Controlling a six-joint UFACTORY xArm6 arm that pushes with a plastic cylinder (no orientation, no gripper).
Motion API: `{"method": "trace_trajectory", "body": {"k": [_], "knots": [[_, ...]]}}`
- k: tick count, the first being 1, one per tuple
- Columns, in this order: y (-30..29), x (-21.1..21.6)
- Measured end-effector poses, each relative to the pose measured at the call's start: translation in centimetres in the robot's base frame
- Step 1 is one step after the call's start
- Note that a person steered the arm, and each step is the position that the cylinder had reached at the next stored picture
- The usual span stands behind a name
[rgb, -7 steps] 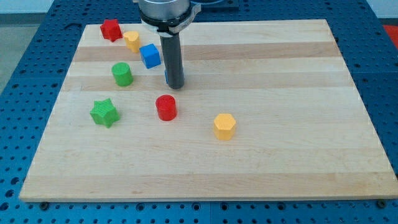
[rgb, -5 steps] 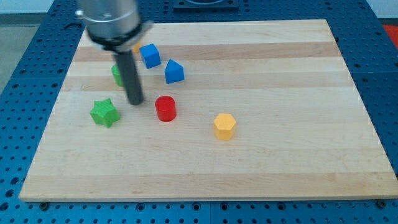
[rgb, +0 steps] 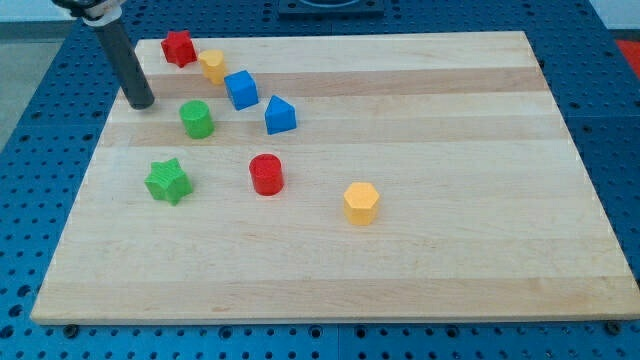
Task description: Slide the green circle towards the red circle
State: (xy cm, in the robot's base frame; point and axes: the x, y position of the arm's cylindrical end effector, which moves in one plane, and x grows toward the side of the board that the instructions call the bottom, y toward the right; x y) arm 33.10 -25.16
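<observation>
The green circle [rgb: 196,119] sits on the wooden board at the view's upper left. The red circle [rgb: 266,174] lies below and to the right of it, apart from it. My tip [rgb: 141,103] rests on the board near its left edge, to the upper left of the green circle and a short gap away from it, not touching any block.
A green star [rgb: 167,182] lies below the green circle. A red block [rgb: 178,47] and a yellow block [rgb: 211,66] sit near the board's top left corner. Two blue blocks [rgb: 241,89] [rgb: 279,115] lie right of the green circle. A yellow hexagon [rgb: 361,203] is mid-board.
My tip swung from the board's upper middle leftward, past the green circle's lower side, to its upper left near the board's edge. The blocks have not moved.
</observation>
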Motion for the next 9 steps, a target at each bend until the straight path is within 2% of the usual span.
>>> {"method": "trace_trajectory", "body": {"k": [4, 6, 7, 9], "knots": [[7.0, 5.3], [4.7, 1.9], [5.9, 2.2], [8.5, 5.7]]}}
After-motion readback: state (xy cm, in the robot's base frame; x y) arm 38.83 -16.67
